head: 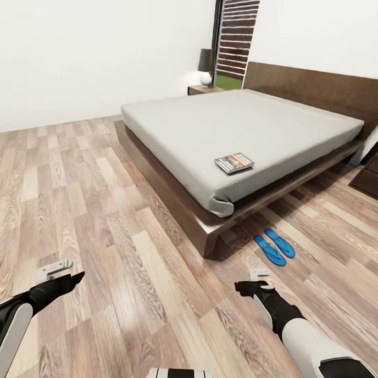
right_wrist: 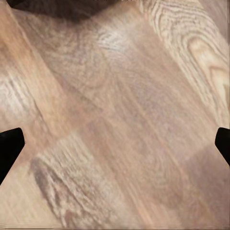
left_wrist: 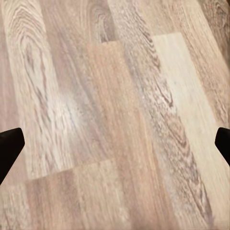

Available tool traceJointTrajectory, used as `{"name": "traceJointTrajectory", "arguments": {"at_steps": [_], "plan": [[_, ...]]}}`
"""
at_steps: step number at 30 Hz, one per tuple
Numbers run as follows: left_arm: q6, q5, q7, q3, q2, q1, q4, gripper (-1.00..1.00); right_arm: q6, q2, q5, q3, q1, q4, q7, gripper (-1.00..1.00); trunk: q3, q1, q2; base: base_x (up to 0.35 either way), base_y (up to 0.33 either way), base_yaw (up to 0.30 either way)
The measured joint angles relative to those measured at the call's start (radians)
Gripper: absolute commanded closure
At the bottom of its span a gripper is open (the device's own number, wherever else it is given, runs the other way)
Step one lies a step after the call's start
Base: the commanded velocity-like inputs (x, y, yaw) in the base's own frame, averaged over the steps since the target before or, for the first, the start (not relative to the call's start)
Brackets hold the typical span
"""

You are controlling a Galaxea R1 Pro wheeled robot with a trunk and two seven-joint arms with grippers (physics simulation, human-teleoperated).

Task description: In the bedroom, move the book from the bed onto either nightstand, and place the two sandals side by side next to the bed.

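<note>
1. Both arms hang low over the wood-plank floor (head: 100, 218): left gripper (head: 56, 271) at 8 o'clock, right gripper (head: 258, 275) at 5 o'clock. Each wrist view has fingertips at opposite edges, so both are spread wide and empty; likely a travel pose.
2. Two sandals (head: 274, 246) at 4 o'clock, already paired beside the bed (head: 236, 125) corner.
3. Book (head: 233, 162) lies flat near the mattress foot, not yet reachable.
4. Nightstand (head: 204, 89) with lamp (head: 206, 66) at 12 o'clock, by the white wall and window.

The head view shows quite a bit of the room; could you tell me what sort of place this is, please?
Most likely a bedroom: a large platform bed, a nightstand carrying a lamp by the headboard, and sandals on the plank floor.
</note>
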Motion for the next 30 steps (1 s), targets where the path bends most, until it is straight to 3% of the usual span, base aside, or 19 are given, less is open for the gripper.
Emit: {"name": "traceJointTrajectory", "arguments": {"at_steps": [10, 11, 13, 30], "plan": [[0.005, -0.003, 0.002, -0.010, 0.000, 0.000, 0.000, -1.00, -0.001, 0.000, 0.000, 0.001, 0.000, 0.000, 0.000, -1.00, 0.032, -0.005, 0.002, 0.051, 0.008, -0.019], [0.005, -0.005, 0.005, -0.036, 0.000, 0.000, 0.000, -1.00, -0.001, 0.000, 0.000, 0.001, 0.000, 0.000, 0.000, -1.00, 0.036, -0.006, 0.003, 0.285, -0.069, -0.001], [0.006, -0.007, 0.006, -0.043, 0.000, 0.000, 0.000, -1.00, -0.001, 0.000, 0.000, 0.001, 0.000, 0.000, 0.000, -1.00, 0.044, -0.007, 0.004, 0.297, -0.072, -0.001], [0.006, -0.009, 0.007, -0.054, 0.003, 0.000, 0.001, -1.00, -0.001, 0.000, 0.000, 0.002, 0.000, -0.001, 0.000, -1.00, 0.098, -0.072, 0.122, 0.276, -0.066, -0.039]]}}
